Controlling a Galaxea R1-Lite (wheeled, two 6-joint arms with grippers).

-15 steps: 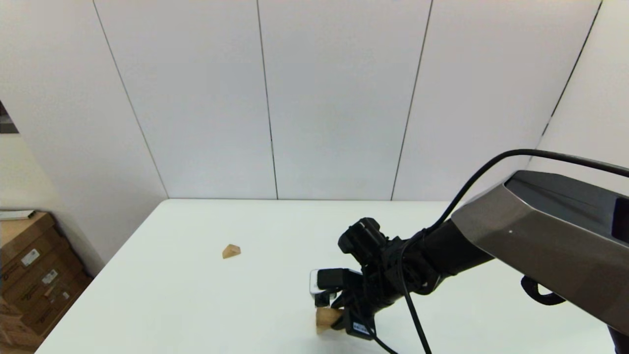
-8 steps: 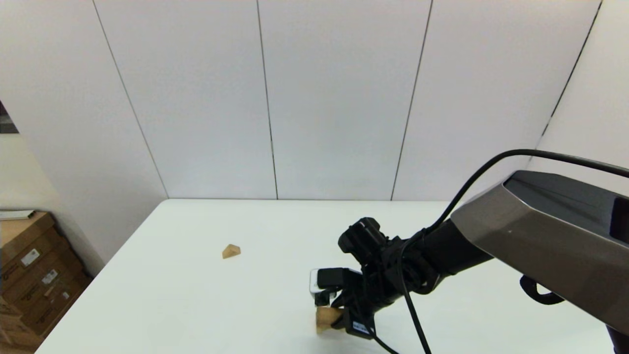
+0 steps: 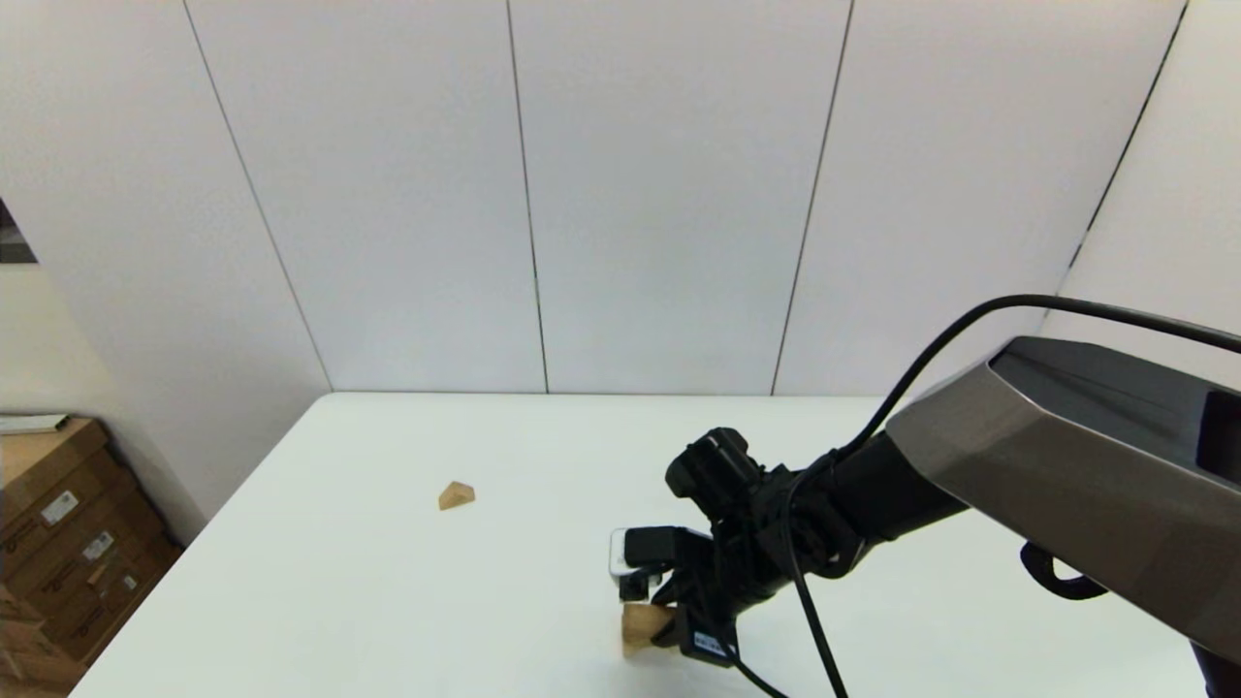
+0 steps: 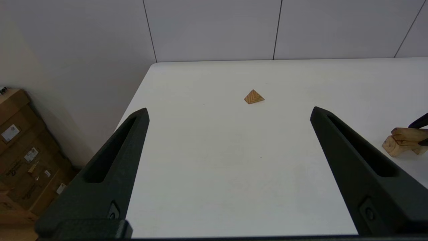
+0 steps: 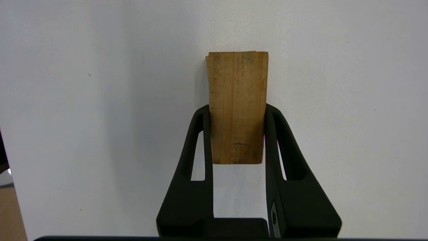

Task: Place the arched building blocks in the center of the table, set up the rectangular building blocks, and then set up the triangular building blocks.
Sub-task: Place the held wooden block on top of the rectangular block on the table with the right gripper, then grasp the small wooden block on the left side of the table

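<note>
My right gripper (image 5: 237, 110) is shut on the rectangular building block (image 5: 237, 100), a flat wooden slab, with one finger on each long side. It is low over the front middle of the table (image 3: 388, 601). In the left wrist view the slab (image 4: 409, 133) lies on top of the arched building block (image 4: 396, 149), whose curved notch faces down. The triangular building block (image 3: 456, 495) stands alone to the left and farther back, and it also shows ahead of my left gripper (image 4: 230, 112). That gripper is open and empty, parked off the table's near left side.
Cardboard boxes (image 3: 58, 543) are stacked on the floor beyond the table's left edge. A panelled white wall runs along the far edge. Bare white tabletop lies between the triangular block and the right gripper.
The right gripper with its block has barely moved. The triangular block has not moved.
</note>
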